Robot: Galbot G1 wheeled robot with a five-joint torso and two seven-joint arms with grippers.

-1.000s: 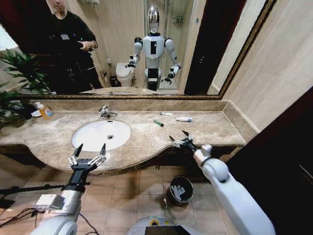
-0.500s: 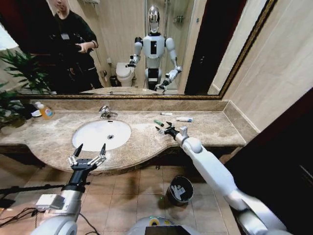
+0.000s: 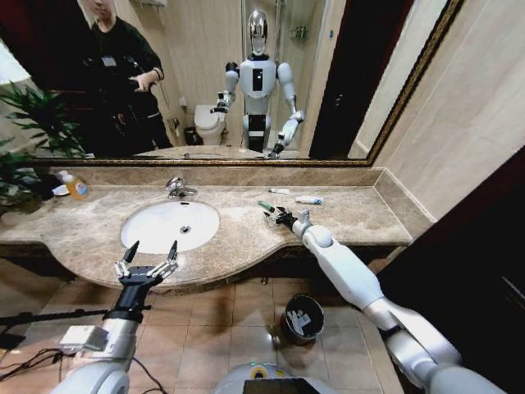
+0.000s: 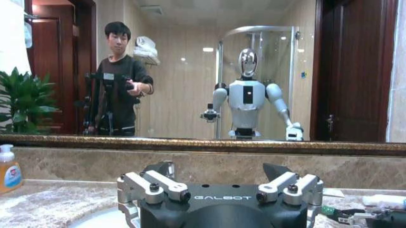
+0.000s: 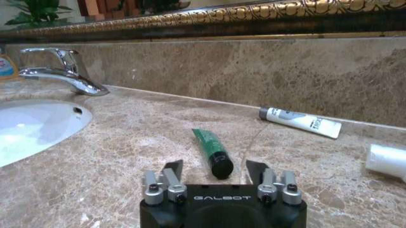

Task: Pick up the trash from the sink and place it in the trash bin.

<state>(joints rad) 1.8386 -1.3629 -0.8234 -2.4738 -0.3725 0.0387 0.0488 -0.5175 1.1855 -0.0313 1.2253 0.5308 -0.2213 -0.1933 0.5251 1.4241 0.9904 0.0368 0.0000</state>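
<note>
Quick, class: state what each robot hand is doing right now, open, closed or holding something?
Left hand: open, holding nothing, in front of the sink.
Right hand: open, holding nothing, fingers either side of the green tube on the counter.

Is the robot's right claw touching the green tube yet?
Apart. In the right wrist view the green tube lies on the counter between the open right gripper fingertips, marble visible either side.

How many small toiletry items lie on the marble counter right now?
3: a green tube just ahead of the right gripper, a white tube by the backsplash, another white tube further right. Others may be hidden.
</note>
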